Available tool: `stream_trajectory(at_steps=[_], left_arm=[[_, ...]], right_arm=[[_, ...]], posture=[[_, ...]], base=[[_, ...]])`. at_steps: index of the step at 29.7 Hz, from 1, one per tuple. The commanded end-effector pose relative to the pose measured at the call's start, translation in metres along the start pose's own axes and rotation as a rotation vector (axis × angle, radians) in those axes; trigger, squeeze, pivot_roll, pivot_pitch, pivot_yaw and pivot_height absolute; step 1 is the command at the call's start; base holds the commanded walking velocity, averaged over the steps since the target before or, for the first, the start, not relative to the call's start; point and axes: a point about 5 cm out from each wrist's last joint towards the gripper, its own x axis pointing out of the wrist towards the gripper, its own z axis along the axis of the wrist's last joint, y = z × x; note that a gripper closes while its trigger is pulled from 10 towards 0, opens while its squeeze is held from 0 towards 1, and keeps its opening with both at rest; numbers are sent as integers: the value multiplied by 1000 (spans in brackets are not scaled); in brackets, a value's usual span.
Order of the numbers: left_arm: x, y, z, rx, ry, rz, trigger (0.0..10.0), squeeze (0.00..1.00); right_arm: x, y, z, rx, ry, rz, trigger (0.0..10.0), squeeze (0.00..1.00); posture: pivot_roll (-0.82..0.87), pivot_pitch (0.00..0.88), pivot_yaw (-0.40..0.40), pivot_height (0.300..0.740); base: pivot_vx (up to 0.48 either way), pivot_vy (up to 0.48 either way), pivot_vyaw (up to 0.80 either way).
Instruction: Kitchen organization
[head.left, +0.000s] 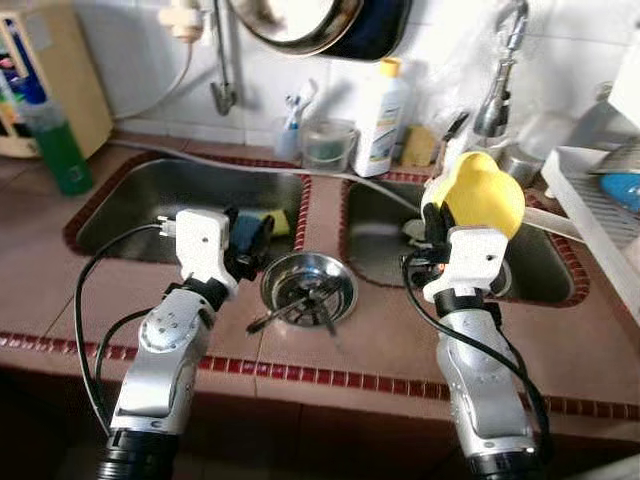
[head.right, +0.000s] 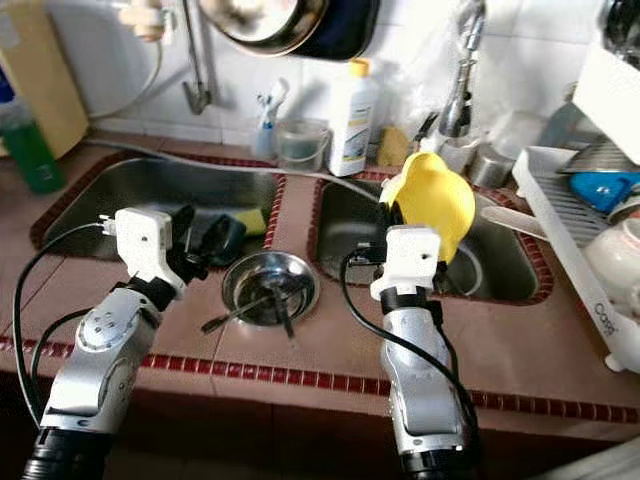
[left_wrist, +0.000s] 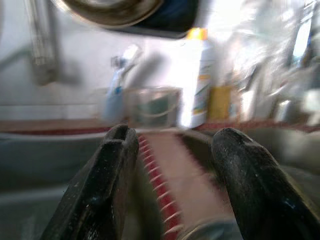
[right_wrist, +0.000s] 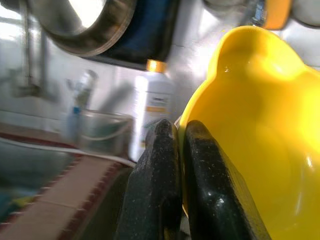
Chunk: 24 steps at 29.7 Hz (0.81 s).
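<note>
Right wrist view shows the right gripper (right_wrist: 172, 135) with its two black fingers (right_wrist: 155, 170) pressed nearly together, pinching the rim of a yellow bowl (right_wrist: 250, 130); one finger lies inside the bowl and the other outside it. From the head camera, that bowl (head.left: 483, 190) is held tilted up above the right sink basin (head.left: 545, 265), in front of the tap (head.left: 497, 85).

Over on the other arm, the left gripper (left_wrist: 170, 145) has its fingers (left_wrist: 107, 180) spread wide apart with nothing between them. It hovers over the near right corner of the left sink basin (head.left: 140, 200), just beside the tiled strip (head.left: 322, 215) that divides the two basins. A dark blue object (head.left: 245, 232) and a yellow sponge (head.left: 277, 220) lie in that basin right by the fingertips; whether the fingers touch them cannot be told.

On the tiled counter (head.left: 380, 340), between the two arms, sits a round metal dish (head.left: 308, 286) with a few utensils (head.left: 290, 308) lying in it, their handles sticking out over its near edge.

Along the back wall stand a white bottle with a yellow cap (head.left: 381, 118), a clear plastic container (head.left: 328, 145) and a small cup with brushes in it. A metal pan (head.left: 300, 22) hangs above them. A green bottle (head.left: 55, 150) stands at the far left of the counter, and a white dish rack (head.right: 575, 250) holding a blue item (head.right: 603, 190) sits to the right of the sinks.
</note>
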Motion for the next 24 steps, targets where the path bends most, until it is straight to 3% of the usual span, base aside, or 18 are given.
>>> stream_trajectory(at_steps=[1, 11, 24], left_arm=[[-2, 5, 3, 19, -1, 4, 10000, 0], [-2, 3, 4, 20, -6, 0, 10000, 0], [-4, 0, 0, 3, 11, -46, 10000, 0]], right_arm=[[4, 3, 10, 14, -39, 5, 10000, 0], [3, 4, 9, 15, -36, 9, 10000, 0], [-1, 6, 9, 17, -30, 12, 10000, 0]], posture=[[-181, 5, -49, 732], [-181, 4, -50, 732], [-187, 1, -43, 732]], base=[[330, 0, 0], [331, 0, 0], [0, 0, 0]])
